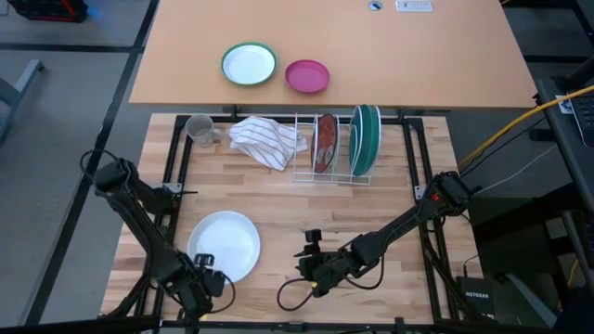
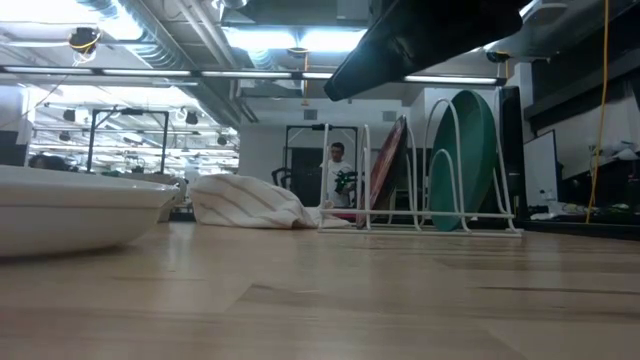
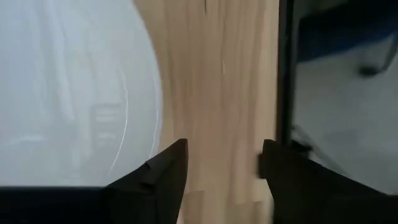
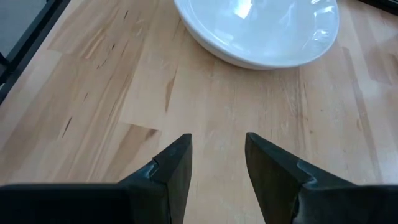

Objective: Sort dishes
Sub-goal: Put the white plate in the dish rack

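Left gripper [image 3: 222, 163], fingers apart, sits beside the white plate [image 1: 225, 243]; right gripper [image 4: 217, 155] waits agape. Likely next: racking it in the dish rack [image 1: 336, 174]

White lettering reading "NETGEAR" shows on the black box [image 1: 479, 295].
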